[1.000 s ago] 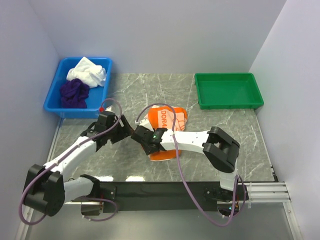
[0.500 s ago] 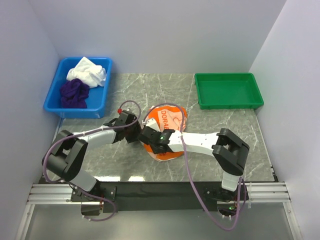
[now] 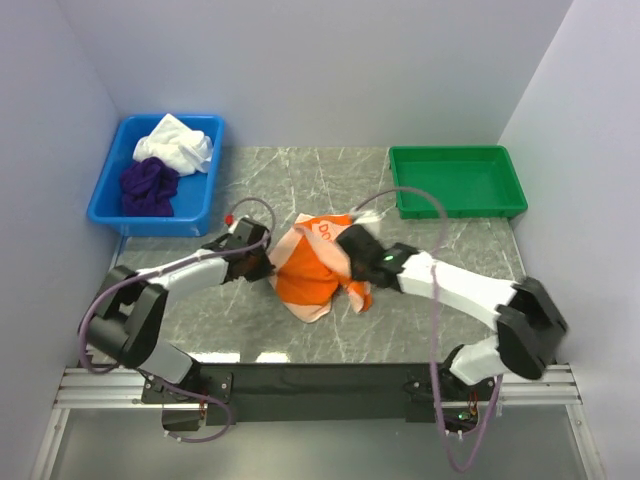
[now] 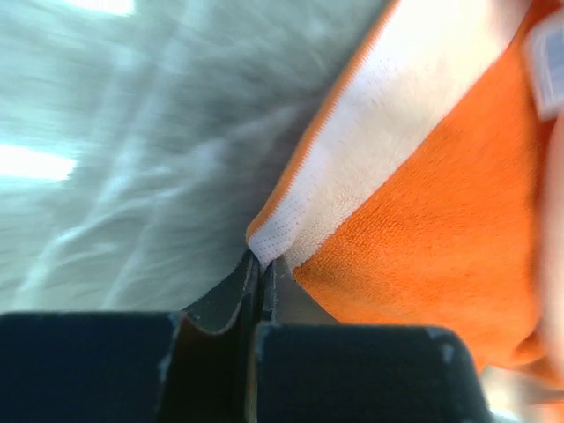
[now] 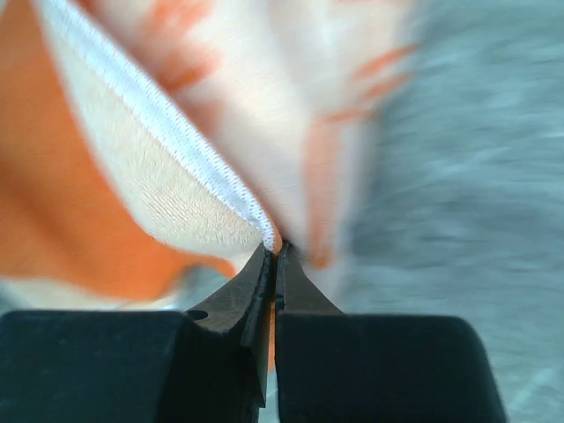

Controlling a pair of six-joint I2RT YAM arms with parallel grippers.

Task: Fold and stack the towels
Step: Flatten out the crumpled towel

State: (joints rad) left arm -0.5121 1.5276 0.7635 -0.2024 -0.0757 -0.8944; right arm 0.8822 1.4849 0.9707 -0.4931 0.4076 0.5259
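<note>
- At far left, the white towel [image 3: 175,145] and purple towel [image 3: 148,185] sit bunched in the blue bin [image 3: 150,222].
- Our left claw [image 3: 270,262] is clenched on a hemmed corner of the orange towel [image 3: 312,280], over the table [image 3: 250,320].
- Our right claw [image 3: 350,238] pinches another corner. We judge both grips thin, so spreading too hard could tug one free.

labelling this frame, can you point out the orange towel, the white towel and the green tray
orange towel [image 3: 312,282]: top view, its orange middle
white towel [image 3: 175,145]: top view, middle of the bunched cloth
green tray [image 3: 455,182]: top view, its bare floor
</note>
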